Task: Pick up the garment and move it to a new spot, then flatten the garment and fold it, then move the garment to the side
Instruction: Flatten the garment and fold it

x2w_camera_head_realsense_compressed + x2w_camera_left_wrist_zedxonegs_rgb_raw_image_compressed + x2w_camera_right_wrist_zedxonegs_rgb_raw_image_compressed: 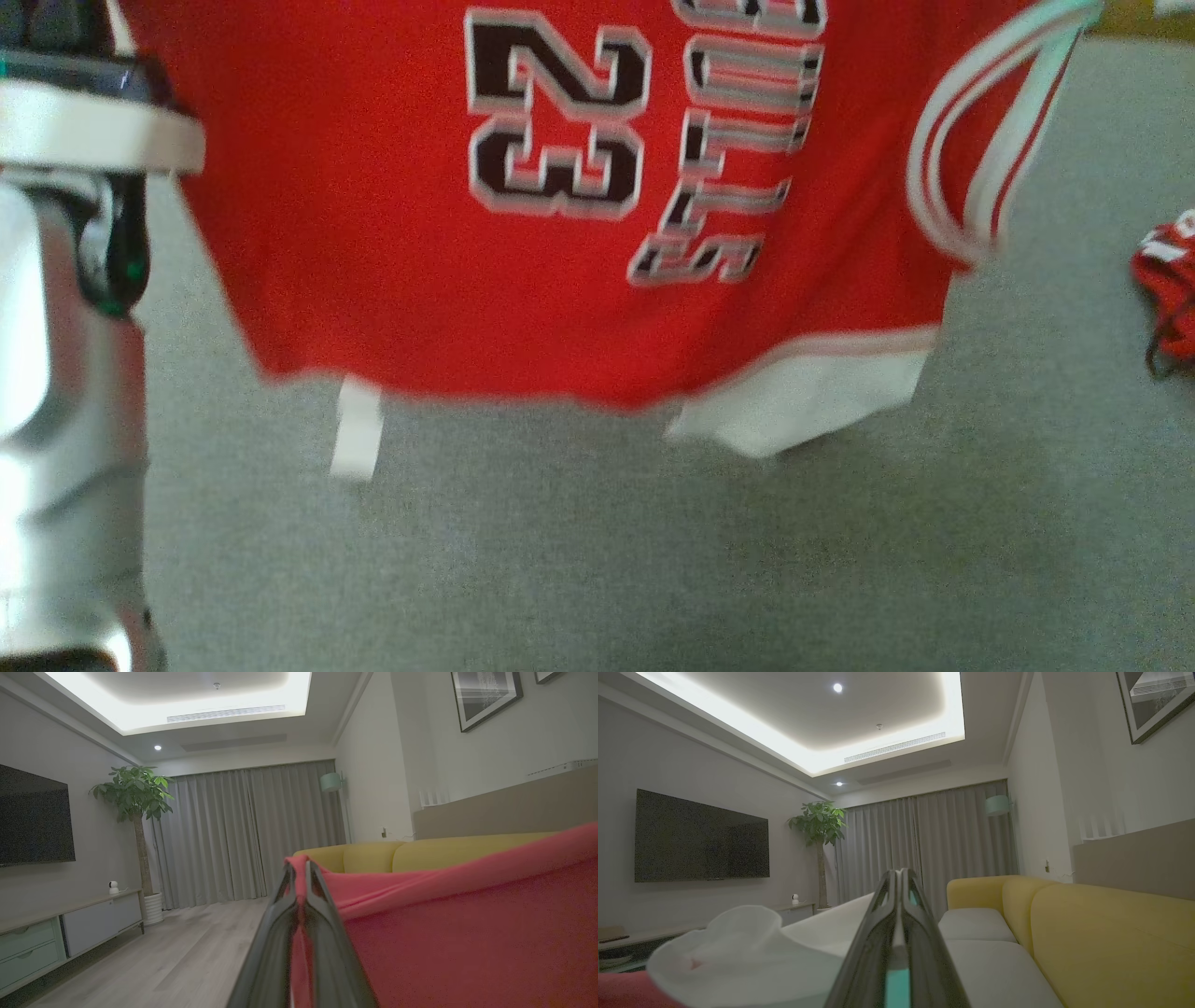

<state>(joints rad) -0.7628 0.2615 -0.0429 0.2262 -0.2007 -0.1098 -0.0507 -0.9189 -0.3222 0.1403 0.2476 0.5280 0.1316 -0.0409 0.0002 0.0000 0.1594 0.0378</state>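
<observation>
**Red jersey held up over a grey surface**

The room is dimly lit. A television (32,816) hangs on the left wall above a low cabinet (70,924). Next come a potted plant (133,788) and grey curtains (243,830), then a yellow sofa (420,851) under a framed picture (486,695).

In the head view a grey surface (653,560) spreads below. A pale forearm (56,392) is at its left edge, and a second red garment (1167,289) lies at the far right.

The jersey (373,233) hangs above that surface, turned sideways. It is red with a black "23" and white-edged lettering. A white tag (357,429) and a white panel (803,401) dangle from its lower edge. A white-striped armhole (980,140) stretches toward the upper right.

The left gripper (301,867) is clamped on a fold of the red cloth. The right gripper (900,873) is squeezed closed with white cloth (738,952) just beside it. Whether it pinches that cloth I cannot tell.
</observation>
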